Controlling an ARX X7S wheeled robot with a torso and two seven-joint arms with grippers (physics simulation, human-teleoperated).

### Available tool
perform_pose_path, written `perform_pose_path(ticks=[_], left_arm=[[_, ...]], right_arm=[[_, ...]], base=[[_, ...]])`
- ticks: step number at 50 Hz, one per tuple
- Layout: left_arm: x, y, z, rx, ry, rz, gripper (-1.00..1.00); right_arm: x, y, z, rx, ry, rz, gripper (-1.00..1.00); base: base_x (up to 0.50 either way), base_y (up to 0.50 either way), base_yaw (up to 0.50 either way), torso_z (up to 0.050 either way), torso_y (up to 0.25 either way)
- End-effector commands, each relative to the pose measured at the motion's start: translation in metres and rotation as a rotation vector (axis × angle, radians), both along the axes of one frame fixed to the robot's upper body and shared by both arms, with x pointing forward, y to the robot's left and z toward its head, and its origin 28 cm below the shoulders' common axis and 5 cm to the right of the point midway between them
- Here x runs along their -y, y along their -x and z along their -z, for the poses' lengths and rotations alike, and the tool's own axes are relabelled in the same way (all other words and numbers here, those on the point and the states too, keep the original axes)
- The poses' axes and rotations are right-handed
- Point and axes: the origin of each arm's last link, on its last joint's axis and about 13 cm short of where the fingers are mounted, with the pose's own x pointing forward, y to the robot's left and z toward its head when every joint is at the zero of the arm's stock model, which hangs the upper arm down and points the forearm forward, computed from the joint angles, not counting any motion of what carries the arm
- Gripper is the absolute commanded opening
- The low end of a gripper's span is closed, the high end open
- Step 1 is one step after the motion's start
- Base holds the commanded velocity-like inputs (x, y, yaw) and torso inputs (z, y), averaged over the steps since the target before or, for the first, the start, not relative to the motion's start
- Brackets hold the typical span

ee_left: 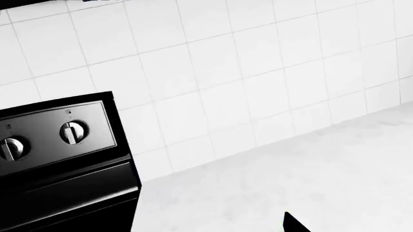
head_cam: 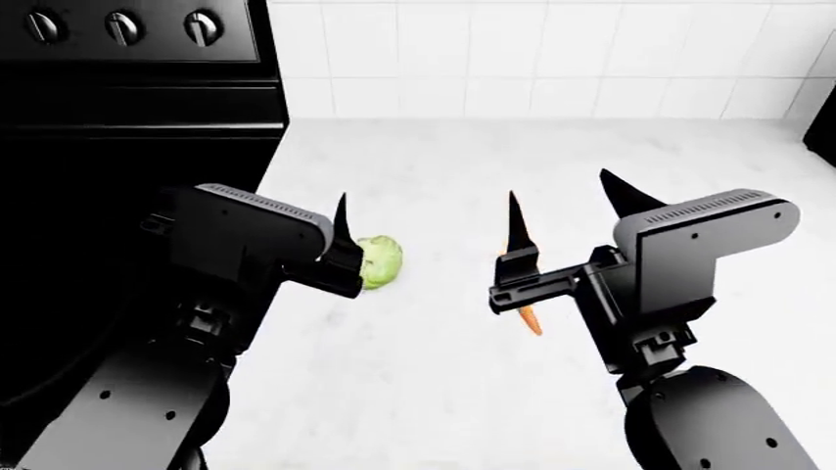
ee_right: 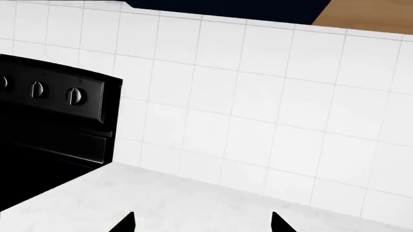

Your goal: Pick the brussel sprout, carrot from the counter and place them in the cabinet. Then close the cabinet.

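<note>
The brussel sprout (head_cam: 380, 261), a pale green leafy ball, lies on the white counter (head_cam: 432, 392) near the stove's edge. My left gripper (head_cam: 333, 230) hovers just left of it, with one dark fingertip (head_cam: 343, 211) showing, and it appears open and holds nothing. The carrot (head_cam: 530, 319) lies further right, mostly hidden behind my right gripper's near finger (head_cam: 515, 223). My right gripper (head_cam: 567, 206) stands wide open and empty above the counter. In the wrist views, the left gripper (ee_left: 210, 227) and right gripper (ee_right: 201, 223) show only fingertips over bare counter. Neither vegetable appears there.
A black stove (head_cam: 131, 98) with knobs borders the counter on the left, also in the wrist views as the stove (ee_left: 58, 183) and the stove (ee_right: 45, 125). White wall tiles (head_cam: 549, 59) run behind. A wood-brown panel (ee_right: 368, 14) shows above the tiles.
</note>
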Motion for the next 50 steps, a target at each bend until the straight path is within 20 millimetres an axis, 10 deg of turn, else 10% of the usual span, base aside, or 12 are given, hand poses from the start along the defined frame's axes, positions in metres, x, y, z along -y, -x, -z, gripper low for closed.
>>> perform_pose_path(ticks=[1, 50], left_arm=[[0.001, -0.004, -0.006, -0.006, -0.038, 0.015, 1.0], [-0.008, 0.004, -0.022, -0.029, -0.15, 0.103, 1.0]], right_arm=[[0.005, 0.0, -0.006, -0.056, 0.023, -0.03, 1.0], [0.019, 0.007, -0.035, -0.097, 0.009, -0.085, 1.0]], base=[[0.16, 0.0, 0.0, 0.0, 0.0], [0.1, 0.0, 0.0, 0.034, 0.0]])
